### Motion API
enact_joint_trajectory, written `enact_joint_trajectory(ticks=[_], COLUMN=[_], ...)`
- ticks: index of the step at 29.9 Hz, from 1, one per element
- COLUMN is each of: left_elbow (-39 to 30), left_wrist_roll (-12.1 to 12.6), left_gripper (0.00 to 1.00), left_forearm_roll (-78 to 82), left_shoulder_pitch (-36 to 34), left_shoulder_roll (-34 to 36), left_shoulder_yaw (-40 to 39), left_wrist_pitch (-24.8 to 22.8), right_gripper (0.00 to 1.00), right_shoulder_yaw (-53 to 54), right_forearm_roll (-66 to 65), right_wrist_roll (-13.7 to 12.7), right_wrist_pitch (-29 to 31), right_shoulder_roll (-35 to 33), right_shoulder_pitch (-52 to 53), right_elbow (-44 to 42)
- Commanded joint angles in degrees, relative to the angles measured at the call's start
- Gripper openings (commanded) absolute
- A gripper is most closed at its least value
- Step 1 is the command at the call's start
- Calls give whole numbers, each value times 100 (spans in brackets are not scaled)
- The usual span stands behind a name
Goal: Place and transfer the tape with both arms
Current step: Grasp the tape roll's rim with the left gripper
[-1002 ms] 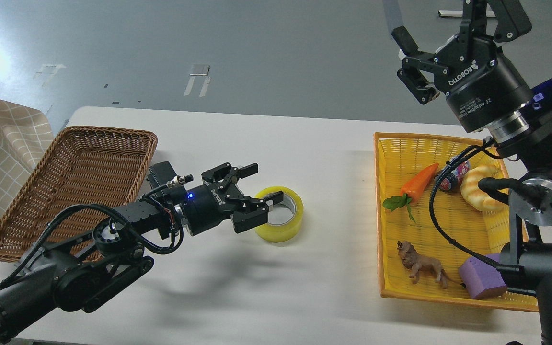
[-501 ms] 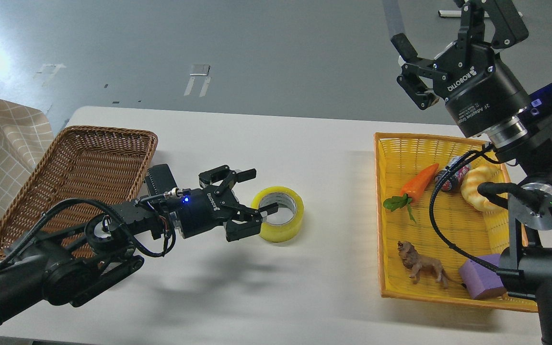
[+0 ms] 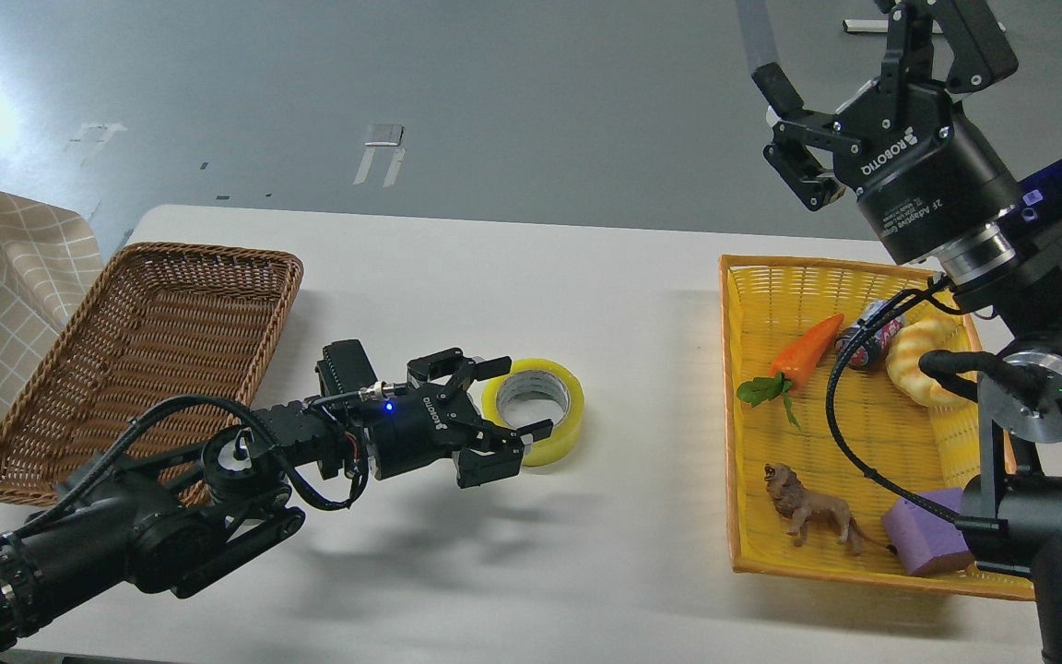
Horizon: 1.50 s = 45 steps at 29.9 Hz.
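Observation:
The tape, a yellowish roll with a grey-white core, lies flat on the white table near its middle. My left gripper is low over the table at the roll's left side. It is open, with one finger behind the roll and the other across its front rim. I cannot tell if they touch it. My right gripper is open and empty, raised high at the upper right above the yellow basket, far from the tape. One of its fingers is cut off by the top edge.
An empty brown wicker basket sits at the table's left, behind my left arm. A yellow basket at the right holds a toy carrot, a bread toy, a can, a toy lion and a purple block.
My left gripper drew back slightly, then moved right and lower, its front finger shifting from the roll's core to its front rim. The right gripper sank a little. The tape stayed put.

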Motion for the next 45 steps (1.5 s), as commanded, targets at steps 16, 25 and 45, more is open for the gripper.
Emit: enact_joint_trajectory(ticks=[16, 25, 45], left_elbow=[1123, 1492, 1554], left_wrist_roll=[15, 6, 15], left_gripper=[98, 98, 97], left_forearm_roll=[1, 1, -239], left_shoulder_pitch=[-576, -612, -866], left_shoulder_roll=[-387, -395, -466], left_shoulder_yaw=[221, 229, 238], left_wrist_pitch=[-5, -49, -980], right_gripper=[100, 100, 100], right_shoulder_yaw=[14, 5, 14], right_forearm_roll=[0, 0, 0], right_wrist_roll=[8, 8, 17], right_wrist_pitch=[22, 31, 31], right_shoulder_roll=[0, 0, 0], right_shoulder_pitch=[-176, -290, -439], right_elbow=[-9, -1, -36])
